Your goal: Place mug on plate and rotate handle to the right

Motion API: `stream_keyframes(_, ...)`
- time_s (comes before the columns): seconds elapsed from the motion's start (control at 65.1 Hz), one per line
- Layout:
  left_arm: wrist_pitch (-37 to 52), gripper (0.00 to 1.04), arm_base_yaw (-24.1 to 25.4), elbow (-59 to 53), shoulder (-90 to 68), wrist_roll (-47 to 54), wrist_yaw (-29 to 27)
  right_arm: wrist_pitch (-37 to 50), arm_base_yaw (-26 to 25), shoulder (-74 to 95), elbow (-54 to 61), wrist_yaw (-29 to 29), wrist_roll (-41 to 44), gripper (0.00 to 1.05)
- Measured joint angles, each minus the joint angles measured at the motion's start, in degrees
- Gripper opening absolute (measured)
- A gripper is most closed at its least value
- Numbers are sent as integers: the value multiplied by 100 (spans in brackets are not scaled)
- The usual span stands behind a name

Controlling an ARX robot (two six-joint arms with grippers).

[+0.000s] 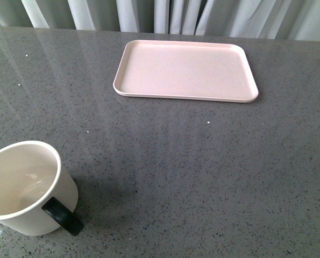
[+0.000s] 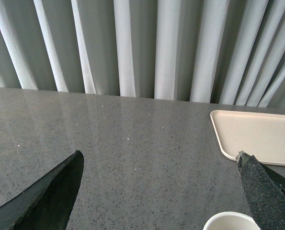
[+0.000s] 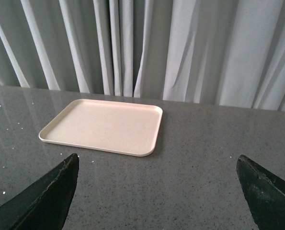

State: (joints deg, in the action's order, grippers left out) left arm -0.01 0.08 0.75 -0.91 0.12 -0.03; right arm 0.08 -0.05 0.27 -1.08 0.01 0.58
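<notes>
We are beginning step 1, the pickup. The mug (image 1: pixel 25 185) is standing upright on the table (image 1: pixel 203 177), well apart from the plate (image 1: pixel 186 70), nearer us and left of it. Its handle (image 1: pixel 63 215) is facing right and slightly toward us. The left gripper (image 2: pixel 159 158) and right gripper (image 3: pixel 156 159) are both spread apart, holding nothing. Next, in our judgement, the left gripper needs lowering onto the mug's rim.
</notes>
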Motion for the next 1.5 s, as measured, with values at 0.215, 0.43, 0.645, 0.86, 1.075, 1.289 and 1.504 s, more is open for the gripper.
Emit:
stream_keyframes(0.215,0,95,0,0,0,0,0,0,0,0,0,0,0,96)
stream_keyframes(0.43,0,96,0,0,0,0,0,0,0,0,0,0,0,96)
stream_keyframes(0.645,-807,95,-31,306,-345,-396,-192,0,0,0,0,0,0,96)
stream_keyframes(0.86,-1941,95,315,2229,-3773,-1049,85,0,0,0,0,-2,0,96)
stream_keyframes(1.075,-1268,95,164,2675,-5348,-621,205,0,0,0,0,-2,0,96)
stream_keyframes(1.289,-916,95,116,2677,-6275,-256,304,0,0,0,0,-2,0,96)
stream_keyframes(1.504,-817,95,46,2688,-6704,-144,297,0,0,0,0,-2,0,96)
